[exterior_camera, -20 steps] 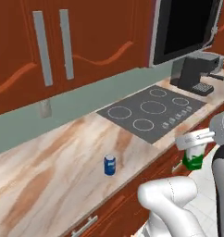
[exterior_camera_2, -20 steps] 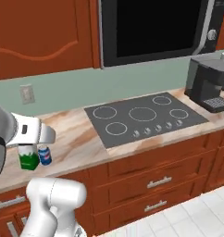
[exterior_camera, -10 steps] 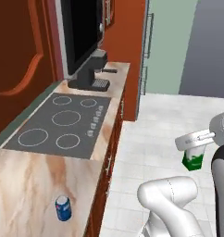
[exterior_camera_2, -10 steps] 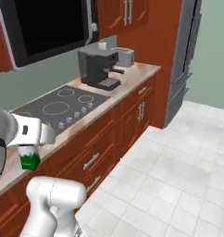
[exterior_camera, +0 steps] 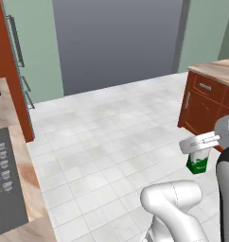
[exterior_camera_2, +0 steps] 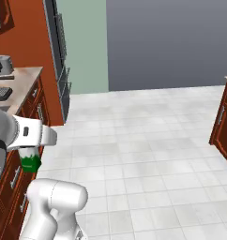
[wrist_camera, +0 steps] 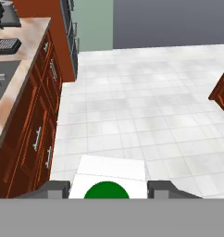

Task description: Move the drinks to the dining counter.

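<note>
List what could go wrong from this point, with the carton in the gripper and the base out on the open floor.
1. The white carton hangs from the gripper over bare tiled floor; judging by the base views, only its top part is pinched, so a jolt might drop it.
2. The wooden cabinet stands close on the carton's side; a wide swing could clip it.
3. The counter with the cooktop lies near the other flank, leaving limited turning room.

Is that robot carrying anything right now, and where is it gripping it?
Yes: the gripper holds a white carton with green base, clamped by its upper sides.
</note>
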Controlling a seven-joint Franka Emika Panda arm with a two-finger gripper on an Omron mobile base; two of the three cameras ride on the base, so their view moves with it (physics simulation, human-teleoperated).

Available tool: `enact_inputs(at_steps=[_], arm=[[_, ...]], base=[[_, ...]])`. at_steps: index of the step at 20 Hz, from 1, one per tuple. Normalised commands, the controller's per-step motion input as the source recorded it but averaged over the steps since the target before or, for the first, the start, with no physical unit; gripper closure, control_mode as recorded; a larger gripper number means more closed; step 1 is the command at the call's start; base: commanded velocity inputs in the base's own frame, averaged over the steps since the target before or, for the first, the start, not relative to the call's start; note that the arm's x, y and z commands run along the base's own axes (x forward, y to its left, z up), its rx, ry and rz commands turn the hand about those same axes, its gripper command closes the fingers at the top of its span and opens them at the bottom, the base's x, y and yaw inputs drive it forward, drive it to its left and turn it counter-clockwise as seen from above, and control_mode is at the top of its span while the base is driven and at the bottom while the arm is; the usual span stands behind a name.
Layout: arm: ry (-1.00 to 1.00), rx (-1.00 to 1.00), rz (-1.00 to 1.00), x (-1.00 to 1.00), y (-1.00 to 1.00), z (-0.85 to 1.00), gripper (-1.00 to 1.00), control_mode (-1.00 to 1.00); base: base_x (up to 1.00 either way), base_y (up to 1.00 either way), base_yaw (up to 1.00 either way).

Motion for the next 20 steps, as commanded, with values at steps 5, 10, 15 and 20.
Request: enact_inputs(at_steps=[5,10,15,20], arm=[[0.00,0.00,0.00,0.00,0.00,0.00,1.00,1.00],[0.00,0.00,0.00,0.00,0.00,0.00,1.00,1.00],[0.00,0.00,0.00,0.00,0.00,0.00,1.00,1.00],[0.00,0.00,0.00,0.00,0.00,0.00,1.00,1.00]], base=[[0.00,0.07,-0.99],[0.00,0.02,-0.94],[0.06,-0.26,-0.84],[0.31,-0.61,-0.61]])
